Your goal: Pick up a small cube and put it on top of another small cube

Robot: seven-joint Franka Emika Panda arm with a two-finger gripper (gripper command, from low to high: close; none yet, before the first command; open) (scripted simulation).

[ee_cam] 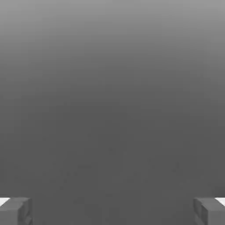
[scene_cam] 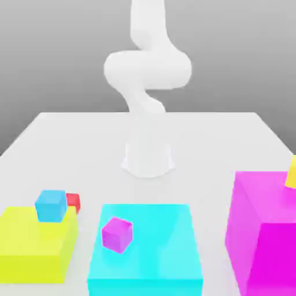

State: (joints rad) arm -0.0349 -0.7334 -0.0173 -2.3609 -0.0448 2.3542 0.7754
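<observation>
A tiny bright red cube rests on the white table, partly hidden behind the small blue cube and the big yellow block that the blue one sits on. A small magenta cube lies on the big cyan block. The white arm rises from its base at the table's middle, and its upper part leaves the frame. In the hand view my gripper is open, its two grey fingertips far apart, with plain grey background and nothing between them.
A tall magenta block stands at the exterior view's right with a small yellow cube on its far corner. The arm's round base sits mid-table. Bare white table lies around the base and behind the blocks.
</observation>
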